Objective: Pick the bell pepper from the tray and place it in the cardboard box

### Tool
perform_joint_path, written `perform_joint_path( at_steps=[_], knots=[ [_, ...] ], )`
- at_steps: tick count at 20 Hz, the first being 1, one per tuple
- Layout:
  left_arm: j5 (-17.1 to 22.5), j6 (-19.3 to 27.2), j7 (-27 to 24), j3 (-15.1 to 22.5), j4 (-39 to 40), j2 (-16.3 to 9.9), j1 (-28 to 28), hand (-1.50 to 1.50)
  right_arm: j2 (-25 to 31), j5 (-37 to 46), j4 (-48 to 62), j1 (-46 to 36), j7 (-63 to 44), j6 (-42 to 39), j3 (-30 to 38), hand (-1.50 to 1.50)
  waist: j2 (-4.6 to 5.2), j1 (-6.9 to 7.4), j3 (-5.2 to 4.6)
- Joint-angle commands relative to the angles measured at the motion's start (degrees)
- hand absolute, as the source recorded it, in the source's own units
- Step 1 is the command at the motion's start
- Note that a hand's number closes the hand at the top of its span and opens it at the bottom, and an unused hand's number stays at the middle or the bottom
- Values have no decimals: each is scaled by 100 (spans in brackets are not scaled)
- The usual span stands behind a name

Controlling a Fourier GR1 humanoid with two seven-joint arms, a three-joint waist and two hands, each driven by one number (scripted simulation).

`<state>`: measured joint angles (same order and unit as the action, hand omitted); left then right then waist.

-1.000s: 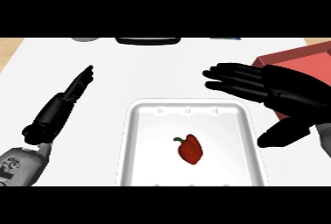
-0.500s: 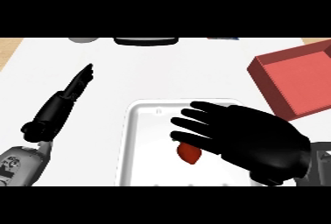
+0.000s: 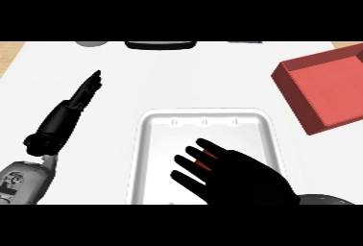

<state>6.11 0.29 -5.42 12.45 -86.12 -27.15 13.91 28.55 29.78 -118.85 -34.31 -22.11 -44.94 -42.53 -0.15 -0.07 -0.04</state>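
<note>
Your right hand (image 3: pixel 241 180) has dropped onto the tray (image 3: pixel 152 144) since a second ago — fingers spread, covering the bell pepper (image 3: pixel 205 163), only red slivers showing. No grasp yet — cardboard box (image 3: pixel 330 91) sits up-right of the tray.

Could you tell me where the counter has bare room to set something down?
Bare counter lies between the left hand and the white tray, and above the tray toward the red box. The tray is crowded: the right hand covers the bell pepper.
</note>
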Motion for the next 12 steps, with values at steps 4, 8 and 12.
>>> perform_joint_path(
  at_steps=[4,8,12],
  knots=[
    [-155,-258,-145,-287,-165,70,-211,0,-894,780,366,163,-466,-348,-318,-150,9,50,2],
    [-113,-532,19,-557,60,92,30,0,-596,1505,265,567,76,108,-362,-150,14,17,5],
    [-474,-389,235,-367,-288,416,-131,0,-831,2025,715,717,424,391,-461,-150,12,34,6]
  ],
)
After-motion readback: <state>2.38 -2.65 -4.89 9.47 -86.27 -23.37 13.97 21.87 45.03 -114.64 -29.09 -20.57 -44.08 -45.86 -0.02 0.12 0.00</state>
